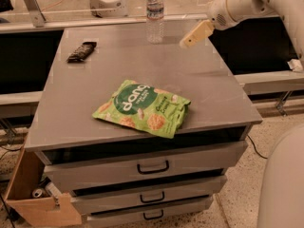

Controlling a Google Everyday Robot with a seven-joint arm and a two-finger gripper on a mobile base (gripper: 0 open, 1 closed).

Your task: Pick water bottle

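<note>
The water bottle (pixel 155 14) stands upright at the far edge of the grey cabinet top (pixel 85 103). It is clear, with a white cap and a pale label band. My gripper (pixel 186 42) reaches in from the upper right on a white arm. Its cream-coloured fingers (pixel 195 33) point down and left and hang well above the surface, a short way to the right of the bottle and apart from it. It holds nothing that I can see.
A green snack bag (pixel 142 108) lies near the front middle of the top. A dark snack bar (pixel 81 51) lies at the far left. Drawers (pixel 152 167) sit below, a cardboard box (pixel 35 201) at the lower left. A white object (pixel 108 3) sits behind the cabinet.
</note>
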